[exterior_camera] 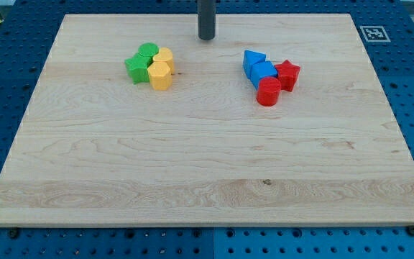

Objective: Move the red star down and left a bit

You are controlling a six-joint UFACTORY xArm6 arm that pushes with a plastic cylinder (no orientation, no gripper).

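Note:
The red star (288, 73) lies on the wooden board at the view's upper right, touching a blue block (264, 72) on its left and a red cylinder (269, 92) at its lower left. A blue triangle (252, 60) sits above the blue block. My tip (206, 37) stands near the view's top centre, well to the upper left of the red star and apart from every block.
A second cluster lies at the upper left: a green star (136, 68), a green round block (148, 51), a yellow heart-like block (165, 58) and a yellow hexagon (160, 75). A square marker tag (372, 33) is just outside the board's top right corner.

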